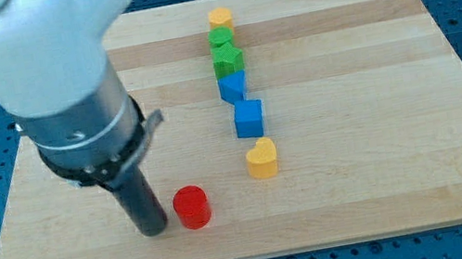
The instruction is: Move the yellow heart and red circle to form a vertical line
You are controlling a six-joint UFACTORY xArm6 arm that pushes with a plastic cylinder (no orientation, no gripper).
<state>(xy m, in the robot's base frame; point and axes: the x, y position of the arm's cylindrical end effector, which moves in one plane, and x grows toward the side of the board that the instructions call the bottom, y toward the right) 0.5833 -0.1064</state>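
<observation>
The yellow heart (pixel 261 157) lies on the wooden board (pixel 380 123) right of centre, at the lower end of a column of blocks. The red circle (pixel 192 206) sits near the view's bottom, down and left of the heart. My tip (pixel 154 230) is just left of the red circle, close to it or touching it; I cannot tell which. The arm's big body covers the view's upper left.
A column of blocks runs up from the heart: a blue cube (pixel 249 118), a blue block (pixel 232 86), a green block (pixel 227 59), a second green block (pixel 219 37) and a yellow block (pixel 220 18) at the top. The board's bottom edge is near the red circle.
</observation>
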